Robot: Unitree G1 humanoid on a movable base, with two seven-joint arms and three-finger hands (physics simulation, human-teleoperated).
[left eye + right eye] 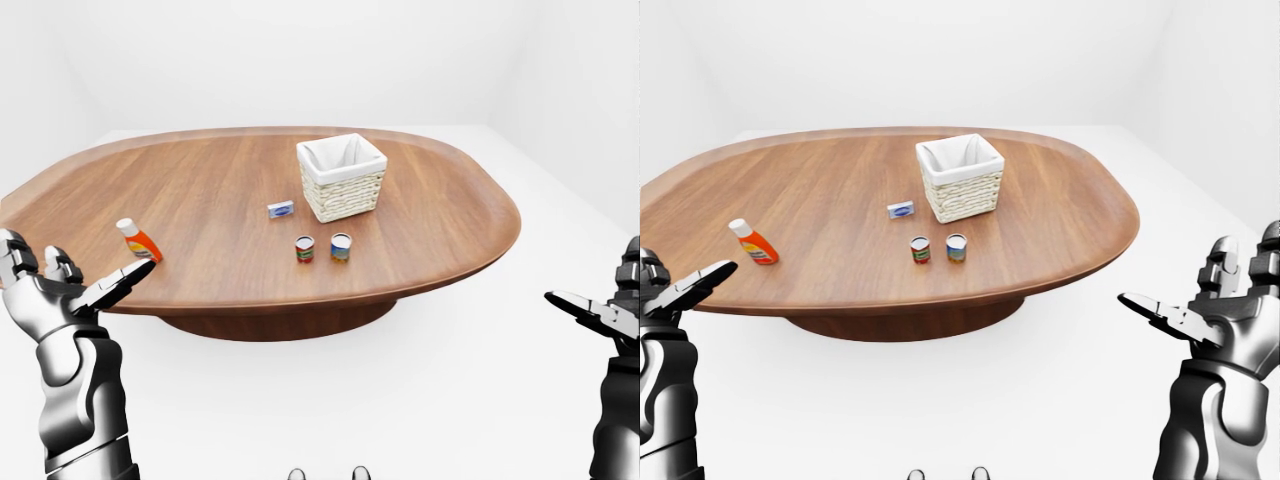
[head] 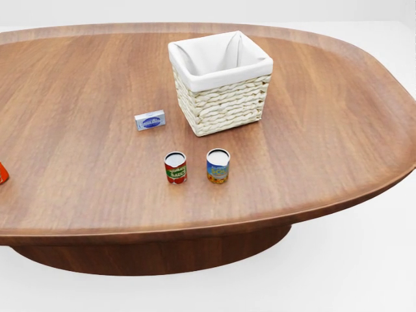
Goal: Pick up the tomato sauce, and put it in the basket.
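Tomato sauce can (image 2: 175, 167) upright on tabletop (image 2: 84, 169): likely rigid, light, slick-sided; grip round mid-body. Left hand (image 1: 60, 295) and right hand (image 1: 1200, 310) spread open, empty.

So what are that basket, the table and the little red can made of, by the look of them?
The basket looks like pale woven wicker: braided rows show on its walls, with a white cloth liner folded over the rim. The table looks like brown wood with a smooth satin finish, judging by the grain streaks. The tomato sauce can is probably metal under a red and green paper label; its pale top suggests this.
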